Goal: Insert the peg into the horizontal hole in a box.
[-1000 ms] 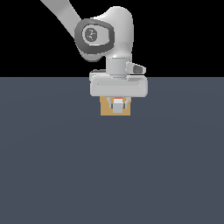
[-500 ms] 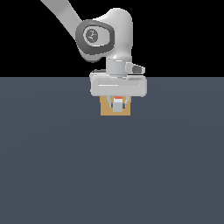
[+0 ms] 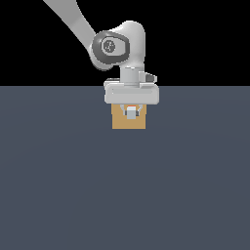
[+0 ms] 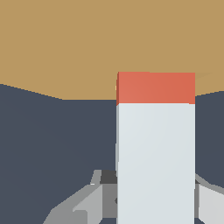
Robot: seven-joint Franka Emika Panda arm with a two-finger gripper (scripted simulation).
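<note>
The tan box (image 3: 119, 121) stands on the dark surface, partly behind my gripper (image 3: 131, 112). The gripper is shut on the peg (image 3: 131, 115), which shows end-on with its whitish end facing the exterior camera. In the wrist view the peg (image 4: 155, 153) runs from between the fingers (image 4: 83, 204) towards the box face (image 4: 87, 43). Most of its visible length is whitish-grey, and a short red-orange part (image 4: 155, 87) meets the box face. The hole is hidden behind the peg in both views.
The dark grey-blue floor (image 3: 125, 195) spreads flat around the box. The white arm (image 3: 117, 46) rises above the box towards the exterior view's left. Nothing else shows.
</note>
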